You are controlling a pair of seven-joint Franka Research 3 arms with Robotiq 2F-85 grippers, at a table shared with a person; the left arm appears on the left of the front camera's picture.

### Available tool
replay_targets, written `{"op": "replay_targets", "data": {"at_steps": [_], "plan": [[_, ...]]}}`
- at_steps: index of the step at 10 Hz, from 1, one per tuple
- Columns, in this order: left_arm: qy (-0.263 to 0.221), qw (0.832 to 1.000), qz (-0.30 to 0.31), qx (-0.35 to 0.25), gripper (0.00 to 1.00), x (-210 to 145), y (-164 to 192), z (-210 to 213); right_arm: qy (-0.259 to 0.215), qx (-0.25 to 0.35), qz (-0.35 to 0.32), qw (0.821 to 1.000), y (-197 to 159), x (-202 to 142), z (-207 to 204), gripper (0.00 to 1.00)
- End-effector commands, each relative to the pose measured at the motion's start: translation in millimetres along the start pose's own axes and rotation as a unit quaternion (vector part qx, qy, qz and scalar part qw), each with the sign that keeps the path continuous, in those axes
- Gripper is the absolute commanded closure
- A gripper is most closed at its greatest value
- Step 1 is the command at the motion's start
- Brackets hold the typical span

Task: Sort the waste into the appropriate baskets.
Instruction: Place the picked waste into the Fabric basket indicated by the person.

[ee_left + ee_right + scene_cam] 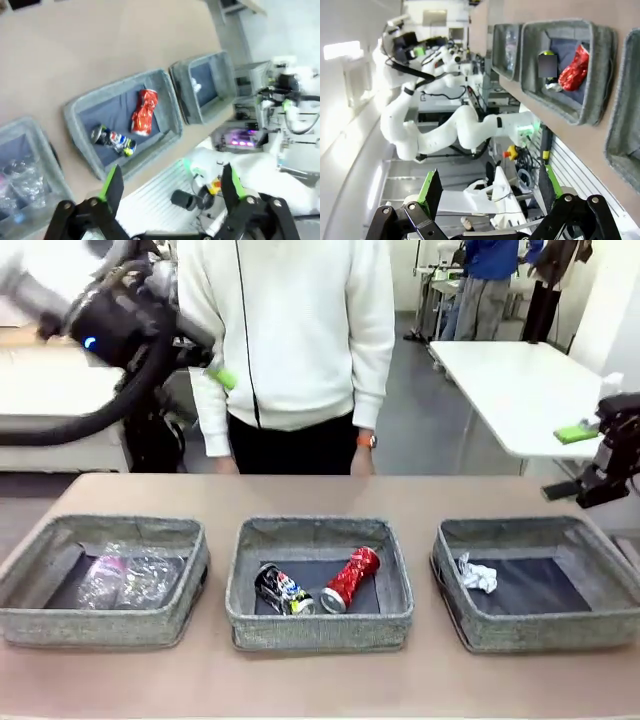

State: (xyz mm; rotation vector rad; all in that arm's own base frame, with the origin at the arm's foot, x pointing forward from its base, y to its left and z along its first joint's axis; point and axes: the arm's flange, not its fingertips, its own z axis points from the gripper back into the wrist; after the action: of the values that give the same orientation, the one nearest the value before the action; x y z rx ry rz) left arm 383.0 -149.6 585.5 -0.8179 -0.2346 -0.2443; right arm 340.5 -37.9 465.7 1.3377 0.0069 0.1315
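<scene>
All waste sits in the baskets: plastic in the left basket (30,615), red can (351,578) and dark can (280,590) in the middle basket (320,625), paper wad (478,575) in the right basket (520,635). Left gripper (205,365) and right gripper (585,465) hang empty, jaws wide, raised high toward the table's near side. Nothing lies loose on the table between them, so sorting looks complete; neither arm is nearer to any remaining piece.

I work in a robotics lab. My white arm (435,130) rises from a base hung with cables (520,175) and a red stop button (511,150). Beyond my tan table (320,495) stand a plain white table (520,390) on a grey floor, pale walls, and people (490,280) standing about.
</scene>
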Motion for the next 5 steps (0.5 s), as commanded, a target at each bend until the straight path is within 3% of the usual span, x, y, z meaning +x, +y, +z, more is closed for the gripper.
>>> {"op": "replay_targets", "data": {"at_steps": [1,2,4,5], "plan": [[0.040,0.995,0.065,-0.065,0.00,-38.0,63.3,40.6,-0.018,0.030,-0.014,0.999,11.1,6.2,28.8,0.00],[0.046,0.987,0.095,-0.125,0.00,-57.8,101.9,62.6,-0.044,0.052,-0.029,0.997,9.2,-0.2,55.4,0.00],[-0.038,0.960,0.146,-0.237,0.00,-115.9,166.2,87.2,-0.106,0.112,-0.041,0.987,-2.6,-18.1,98.4,0.00],[-0.081,0.945,0.172,-0.268,0.00,-144.0,189.4,87.9,-0.121,0.111,-0.052,0.985,-8.9,-23.6,105.6,0.00]]}}
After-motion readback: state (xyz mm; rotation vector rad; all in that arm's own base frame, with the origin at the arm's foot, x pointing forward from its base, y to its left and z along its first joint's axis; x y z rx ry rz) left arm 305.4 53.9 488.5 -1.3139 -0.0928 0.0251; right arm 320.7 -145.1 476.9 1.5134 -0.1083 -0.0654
